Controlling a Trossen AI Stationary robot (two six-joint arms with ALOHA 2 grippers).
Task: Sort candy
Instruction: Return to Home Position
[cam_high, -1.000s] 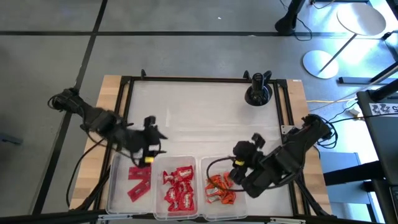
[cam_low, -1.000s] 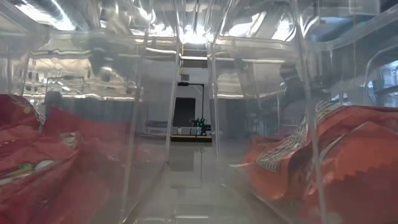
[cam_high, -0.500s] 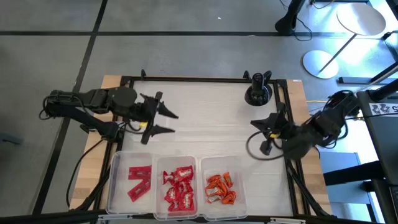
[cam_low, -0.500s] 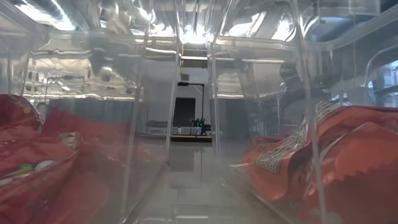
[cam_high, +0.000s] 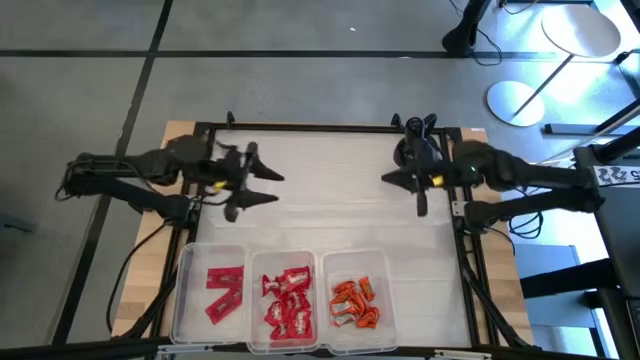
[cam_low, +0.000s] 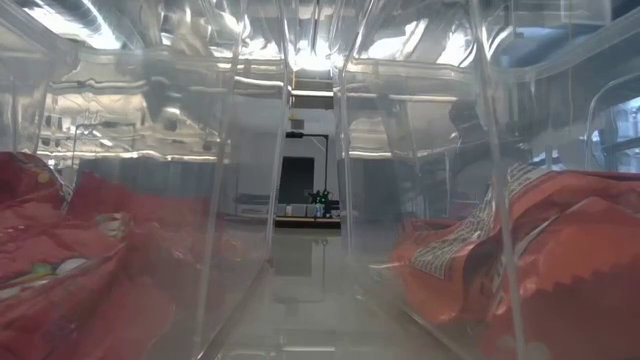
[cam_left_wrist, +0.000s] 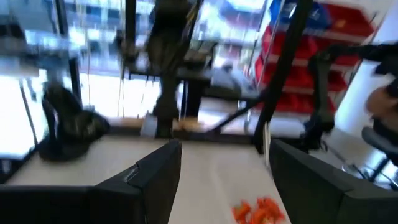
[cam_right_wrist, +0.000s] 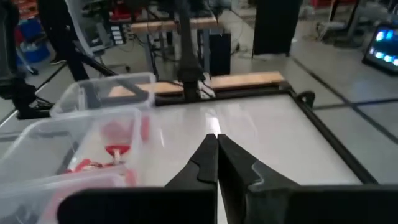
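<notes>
Bright light, glare on clear bins (cam_low: 470, 120)

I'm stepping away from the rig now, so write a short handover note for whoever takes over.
Left gripper: open, empty, over the table, left side.
Right gripper: shut, empty, over its right side.
Red bars in left bin, red packets in middle bin, orange pieces in right bin.
Done: nothing loose seen on the table.
Left: probably just parking both arms.
</notes>
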